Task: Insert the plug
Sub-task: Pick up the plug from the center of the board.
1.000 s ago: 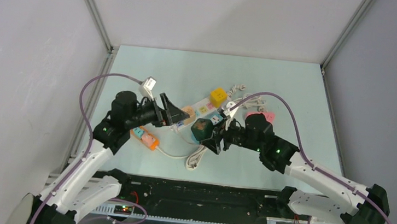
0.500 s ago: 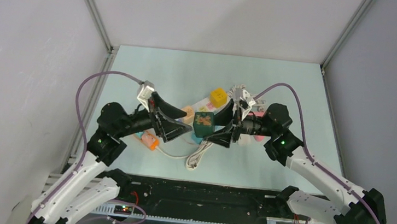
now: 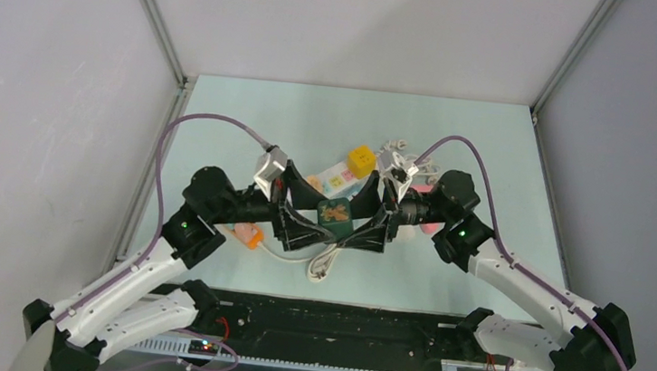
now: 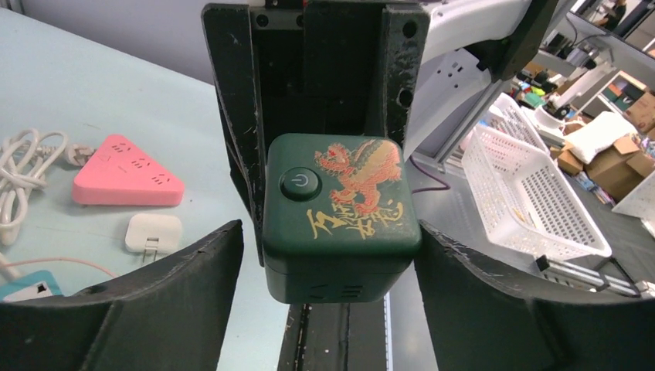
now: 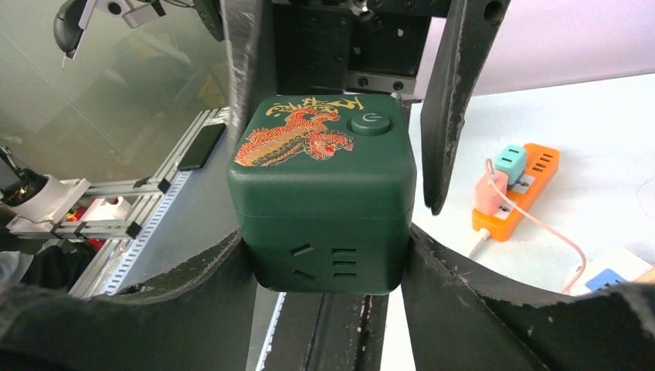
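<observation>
Top view: bright, even, diffuse overhead light. Faint soft shadows under the arms on the table. Sharp throughout, no glare. Wrist views: green cube is crisp, with a soft sheen on its top face. Near fingers are dark, slightly soft and bowed by the wide-angle lens. Background past the table's edge is brighter and mildly blurred.
</observation>
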### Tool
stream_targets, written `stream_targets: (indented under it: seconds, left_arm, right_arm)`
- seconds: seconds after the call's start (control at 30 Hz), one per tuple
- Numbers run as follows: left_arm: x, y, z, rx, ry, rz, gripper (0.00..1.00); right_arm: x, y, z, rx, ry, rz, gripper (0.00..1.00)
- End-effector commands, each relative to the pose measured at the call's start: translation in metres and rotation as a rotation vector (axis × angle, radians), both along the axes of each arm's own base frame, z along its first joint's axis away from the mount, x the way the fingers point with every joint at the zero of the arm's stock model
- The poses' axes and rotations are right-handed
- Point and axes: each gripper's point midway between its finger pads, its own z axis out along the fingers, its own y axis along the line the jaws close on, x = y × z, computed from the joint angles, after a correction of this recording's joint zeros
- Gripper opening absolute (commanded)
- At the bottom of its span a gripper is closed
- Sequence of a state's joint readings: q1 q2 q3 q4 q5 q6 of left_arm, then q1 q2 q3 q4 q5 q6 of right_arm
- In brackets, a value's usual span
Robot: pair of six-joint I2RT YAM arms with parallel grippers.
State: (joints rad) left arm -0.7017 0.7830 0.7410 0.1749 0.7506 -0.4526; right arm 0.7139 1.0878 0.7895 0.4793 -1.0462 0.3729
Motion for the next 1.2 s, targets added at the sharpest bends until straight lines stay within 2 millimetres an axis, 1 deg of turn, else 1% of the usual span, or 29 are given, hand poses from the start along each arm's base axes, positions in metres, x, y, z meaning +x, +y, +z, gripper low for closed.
stream_targets:
  seconds: [0.0, 0.1, 0.17, 0.2, 0.23, 0.27, 0.3, 0.33, 0.37, 0.4, 0.43, 0.5, 0.57, 0.6, 0.63, 0.67, 0.7, 0.73, 0.8, 0.93, 0.97, 1.0, 1.07, 1.1, 1.17]
  left_arm:
    - [-0.003, -0.004, 0.013, -0.020, -0.091, -0.028, 0.76]
    - [0.000, -0.004, 0.009, -0.015, -0.087, -0.011, 0.69]
    - [0.003, -0.004, 0.009, -0.016, -0.090, 0.005, 0.63]
    - [0.003, -0.003, 0.009, -0.018, -0.093, 0.009, 0.55]
    - [0.005, -0.003, 0.010, -0.018, -0.093, 0.017, 0.51]
    - [0.006, -0.004, 0.010, -0.018, -0.093, 0.020, 0.37]
    - [0.006, -0.004, 0.010, -0.018, -0.093, 0.021, 0.31]
    - [0.006, -0.005, 0.010, -0.017, -0.092, 0.017, 0.19]
    - [0.006, -0.006, 0.010, -0.015, -0.093, 0.013, 0.14]
    - [0.006, -0.007, 0.010, -0.012, -0.091, 0.010, 0.05]
    - [0.007, -0.007, 0.010, -0.011, -0.091, 0.011, 0.02]
    - [0.012, -0.007, 0.009, -0.010, -0.091, 0.038, 0.00]
    - [0.018, -0.004, 0.010, -0.014, -0.102, 0.085, 0.00]
    - [0.023, -0.003, 0.008, -0.013, -0.100, 0.118, 0.00]
    - [0.024, -0.001, 0.008, -0.015, -0.111, 0.134, 0.00]
    - [0.029, 0.000, 0.006, -0.012, -0.109, 0.160, 0.00]
    - [0.031, 0.001, 0.005, -0.007, -0.115, 0.173, 0.00]
    - [0.035, 0.001, 0.002, -0.001, -0.111, 0.194, 0.00]
    - [0.042, 0.002, -0.003, 0.012, -0.108, 0.226, 0.00]
    - [0.056, 0.004, -0.014, 0.043, -0.119, 0.287, 0.00]
    - [0.059, 0.004, -0.017, 0.053, -0.123, 0.301, 0.00]
    - [0.061, 0.005, -0.021, 0.068, -0.138, 0.310, 0.00]
    - [0.064, 0.006, -0.028, 0.093, -0.163, 0.320, 0.00]
    - [0.062, 0.006, -0.032, 0.103, -0.175, 0.307, 0.00]
    - [0.056, 0.002, -0.040, 0.131, -0.247, 0.254, 0.00]
  right_arm:
    - [-0.005, -0.002, 0.026, 0.056, -0.056, 0.028, 0.43]
    - [-0.005, -0.003, 0.027, 0.053, -0.026, 0.030, 0.44]
    - [-0.002, -0.003, 0.026, 0.043, -0.008, 0.028, 0.46]
    - [-0.001, -0.001, 0.025, 0.038, -0.004, 0.027, 0.48]
    - [0.000, 0.000, 0.022, 0.028, 0.005, 0.025, 0.49]
    - [0.001, 0.001, 0.021, 0.023, 0.009, 0.021, 0.51]
    - [0.004, 0.002, 0.017, 0.005, 0.026, 0.007, 0.53]
    - [0.006, 0.004, 0.016, -0.004, 0.035, -0.003, 0.55]
    - [0.010, 0.005, 0.014, -0.019, 0.049, -0.022, 0.55]
    - [0.012, 0.007, 0.011, -0.030, 0.061, -0.028, 0.55]
    - [0.015, 0.008, 0.009, -0.043, 0.075, -0.039, 0.54]
    - [0.021, 0.009, 0.004, -0.065, 0.096, -0.078, 0.55]
    - [0.030, 0.008, -0.003, -0.090, 0.111, -0.128, 0.64]
    - [0.036, 0.008, -0.004, -0.094, 0.112, -0.172, 0.74]
    - [0.039, 0.007, -0.011, -0.119, 0.116, -0.193, 0.81]
    - [0.044, 0.006, -0.013, -0.126, 0.116, -0.225, 0.92]
    - [0.046, 0.005, -0.017, -0.140, 0.122, -0.242, 0.98]
    - [0.052, 0.004, -0.019, -0.146, 0.127, -0.275, 0.99]
    - [0.058, 0.001, -0.024, -0.167, 0.147, -0.306, 0.99]
    - [0.057, -0.007, -0.034, -0.212, 0.159, -0.316, 0.99]
    - [0.056, -0.010, -0.032, -0.211, 0.148, -0.327, 0.99]
    - [0.060, -0.016, -0.037, -0.232, 0.151, -0.353, 0.99]
    - [0.069, -0.031, -0.034, -0.241, 0.169, -0.426, 0.99]
    - [0.074, -0.038, -0.029, -0.237, 0.182, -0.467, 0.99]
    - [0.092, -0.055, -0.024, -0.262, 0.259, -0.579, 0.99]
